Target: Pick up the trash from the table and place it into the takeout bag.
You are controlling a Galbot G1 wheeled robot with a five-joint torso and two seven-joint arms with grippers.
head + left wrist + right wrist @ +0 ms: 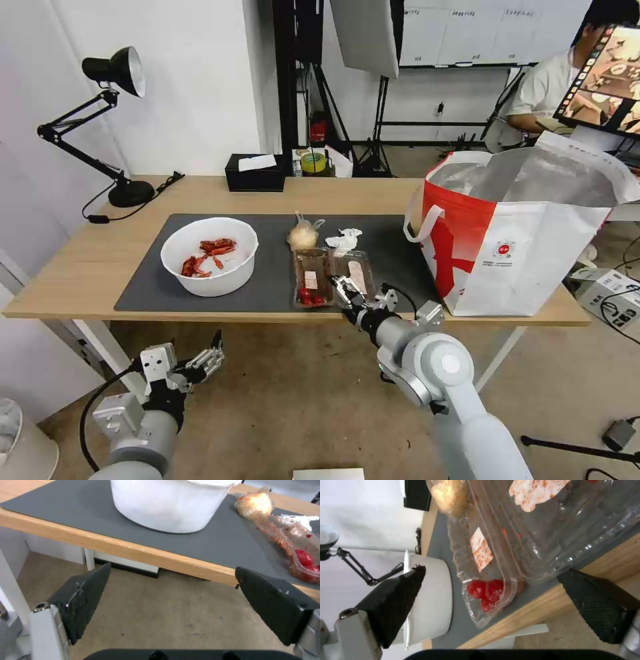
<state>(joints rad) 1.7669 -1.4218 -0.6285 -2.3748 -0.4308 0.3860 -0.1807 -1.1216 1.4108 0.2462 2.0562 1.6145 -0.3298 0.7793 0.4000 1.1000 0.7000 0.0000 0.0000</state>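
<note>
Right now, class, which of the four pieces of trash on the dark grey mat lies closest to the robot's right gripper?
The clear plastic clamshell box holding red bits: the open right gripper is at its near edge. The white round bowl, knotted clear bag and crumpled white tissue lie farther off.

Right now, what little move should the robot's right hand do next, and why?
Probably ease the right gripper a little forward so its open fingers straddle the near edge of the clear clamshell box, then close. The gripper sits at the table edge with the box just ahead and nothing held yet. The takeout bag stands open to its right. The left gripper waits in front of the table's near edge.
</note>
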